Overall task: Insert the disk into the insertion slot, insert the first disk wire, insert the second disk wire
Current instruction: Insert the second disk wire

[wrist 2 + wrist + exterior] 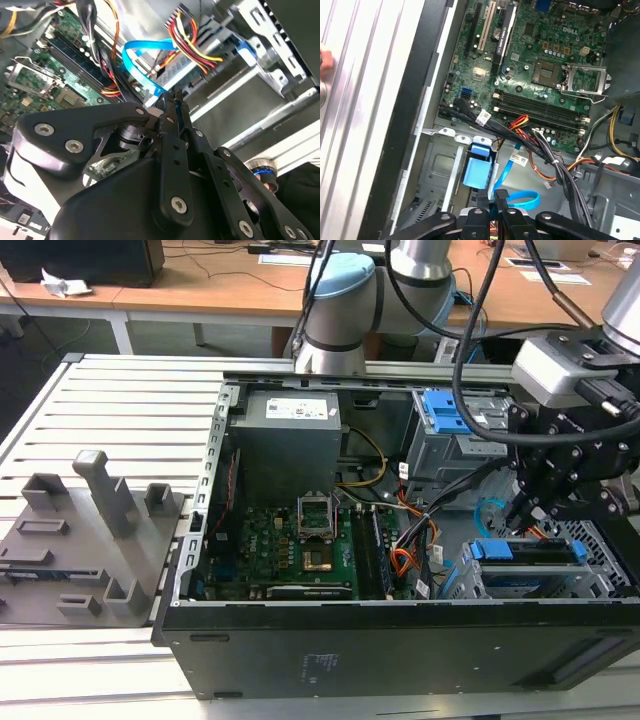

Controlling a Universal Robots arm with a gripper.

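Observation:
The disk (530,552), in its blue carrier, sits in the insertion slot (605,575), a silvery perforated cage at the exterior view's lower right of the open computer case. My gripper (522,512) hangs just above the disk's far edge. In both wrist views its fingers (174,97) (494,196) are shut together on the end of the second disk wire (142,62), a light-blue cable that loops beside them (522,200). The first disk wire (192,42), a red-orange bundle, runs to a dark plug at the disk's edge. The carrier's blue tab (477,170) lies just beyond the fingertips.
The green motherboard (300,540) and grey power supply (290,435) fill the case's left part. A taller grey cage with a blue latch (445,410) stands behind the gripper. Black cable bundles (555,165) cross near the disk. A grey fixture (90,530) lies on the slatted table.

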